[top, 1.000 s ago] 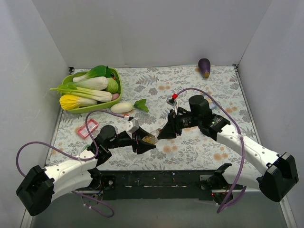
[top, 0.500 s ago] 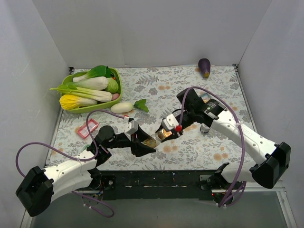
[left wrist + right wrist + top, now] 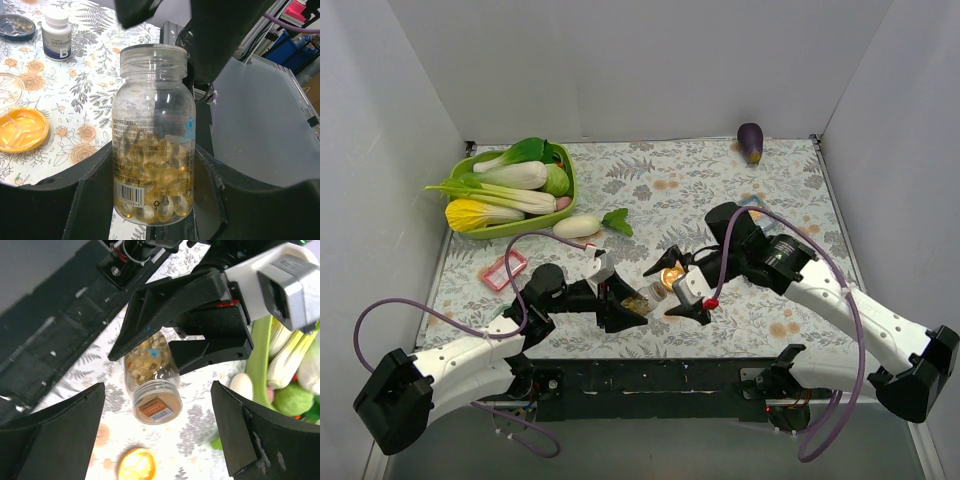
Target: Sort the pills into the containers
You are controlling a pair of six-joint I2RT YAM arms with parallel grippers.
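L gripper point(image 3: 626, 300) clamped on clear pill bottle point(image 3: 152, 150), held well above floral tabletop point(image 3: 720, 180), near front edge, mouth toward R arm. R gripper point(image 3: 658, 292) jaws spread wide, facing bottle mouth, holding nothing. Amber dish point(image 3: 670, 277) on tabletop just beside bottle mouth.

L wrist cam only: clear cap on bottle, lower part full of gold capsules point(image 3: 150, 195); white bottle point(image 3: 56, 30) and dark dish point(image 3: 15, 26) further off.

R wrist cam only: straight-on view of bottle cap; green veg basket point(image 3: 257, 365) at frame edge.

Top cam only: eggplant point(image 3: 750, 142) in far corner.
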